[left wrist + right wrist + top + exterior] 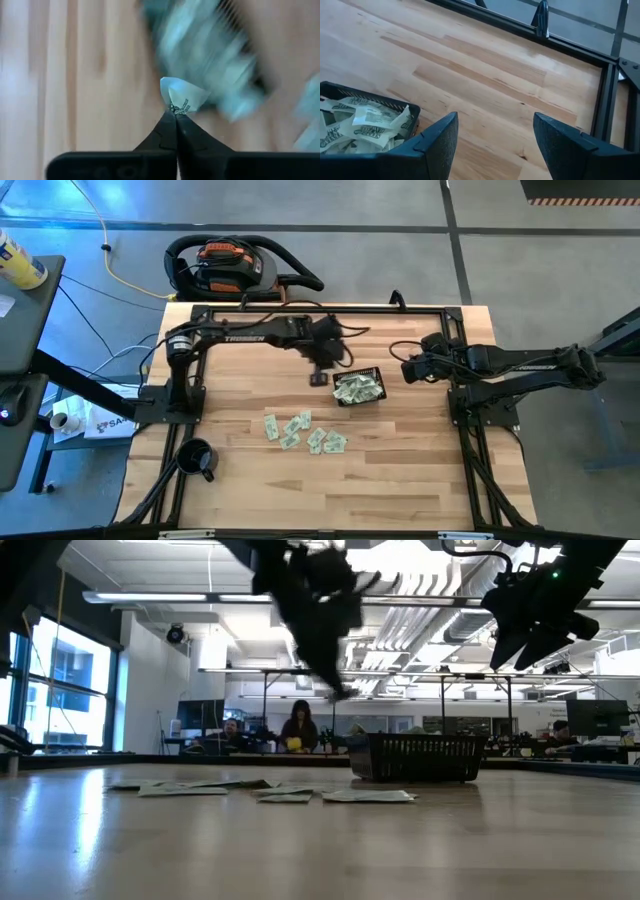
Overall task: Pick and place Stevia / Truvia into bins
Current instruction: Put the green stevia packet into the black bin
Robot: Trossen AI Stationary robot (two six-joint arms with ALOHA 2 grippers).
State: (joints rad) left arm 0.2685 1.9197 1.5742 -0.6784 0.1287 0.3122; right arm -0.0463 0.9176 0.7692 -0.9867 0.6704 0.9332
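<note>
From above, the left hand hangs beside the black basket, sachets loose on the bench. Left wrist view: fingers pinch one sachet, probably by its corner. Right wrist view: right hand spread apart, empty.

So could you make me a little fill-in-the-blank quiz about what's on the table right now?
1. The left gripper is shut on a ____.
2. The black basket already holds ____ sachets.
3. The right gripper hangs with its fingers ____.
4. The loose sachets lie on the ____.

Missing words: sachet; several; open; table
</note>
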